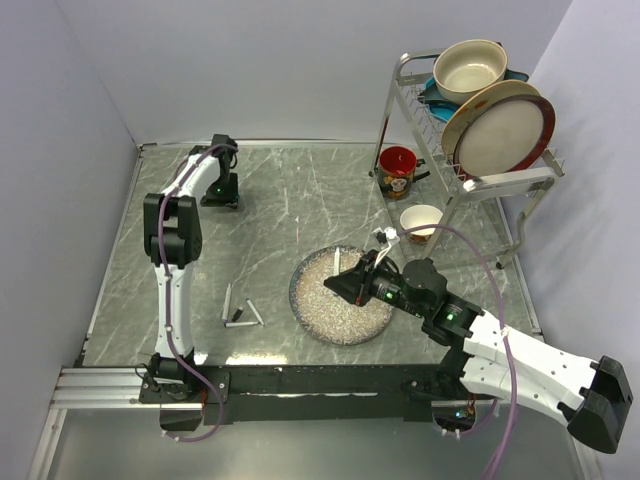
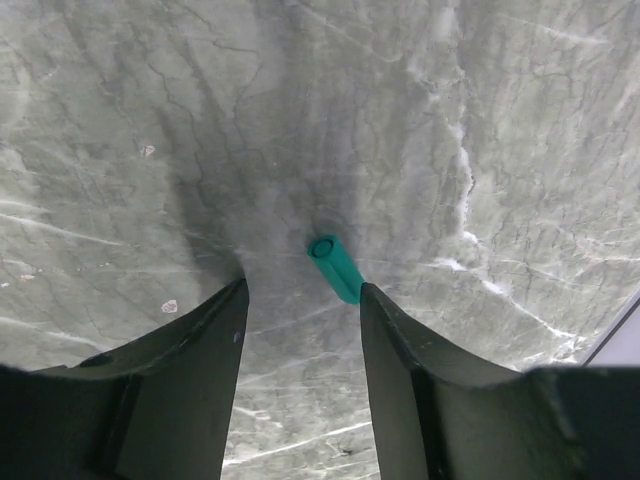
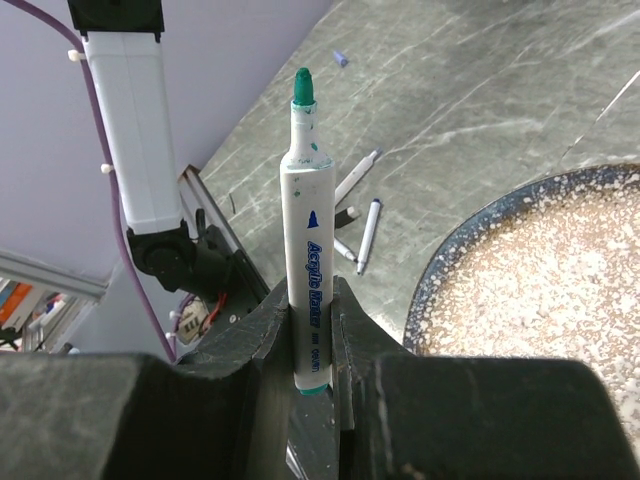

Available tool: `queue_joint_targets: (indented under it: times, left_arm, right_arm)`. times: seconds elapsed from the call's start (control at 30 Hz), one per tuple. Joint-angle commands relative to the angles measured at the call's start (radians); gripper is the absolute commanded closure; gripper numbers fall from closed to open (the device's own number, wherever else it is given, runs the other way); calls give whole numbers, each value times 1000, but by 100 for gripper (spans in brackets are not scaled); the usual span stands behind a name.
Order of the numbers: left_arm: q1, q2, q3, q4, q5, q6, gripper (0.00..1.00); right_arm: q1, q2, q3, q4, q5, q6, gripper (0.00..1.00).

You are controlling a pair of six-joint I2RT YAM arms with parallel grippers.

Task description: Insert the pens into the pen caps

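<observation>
The left end effector (image 2: 303,290) is released: in the left wrist view its two dark fingers (image 2: 195,380) rise from the bottom edge with a clear gap between them. They are lowered close over the grey marbled counter (image 2: 150,120). The teal-green pen cap (image 2: 336,267) lies on its side on the counter at the centre of that frame. Its open end points to the upper left and its other end sits right beside the tip of the right-hand finger; whether they touch cannot be told. In the top view this end effector (image 1: 220,190) is at the upper left of the counter.

The right end effector (image 3: 310,305) is clenched on a pen (image 3: 305,230). In the right wrist view the white barrel stands up from between the jaws in the middle of the frame. It is uncapped, and its green tip is at the top. In the top view this end effector (image 1: 345,285) hangs over the speckled plate (image 1: 305,300) at the centre of the frame.

The other pens (image 1: 227,302) lie loose in a small cluster on the counter at the lower left of the top view, just left of the plate. A tiny blue cap (image 3: 341,58) lies alone on the counter near the top of the right wrist view.

A dish rack (image 1: 520,185) holding a pot and plates stands at the upper right. A red mug (image 1: 398,172) and a small white bowl (image 1: 422,218) stand beside it.
</observation>
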Motion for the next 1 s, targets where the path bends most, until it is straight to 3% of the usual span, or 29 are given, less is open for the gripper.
queue_joint_targets:
  times: [0.0,0.53,0.73,0.83,0.97]
  left_arm:
    - [6,28,45,-46,1,-38,47]
    - [22,14,-4,-110,63,34,71]
    - [23,-6,-62,-221,51,112,71]
    - [23,-33,-119,-241,39,149,72]
    - [23,-101,-307,-180,73,191,74]
  right_arm:
    - [-3,-20,9,20,23,-19,100]
    - [-3,-32,9,13,28,-23,100]
    - [-3,-49,11,14,20,-11,100]
    - [-2,-63,12,10,11,0,100]
    - [-2,-88,6,2,14,15,100]
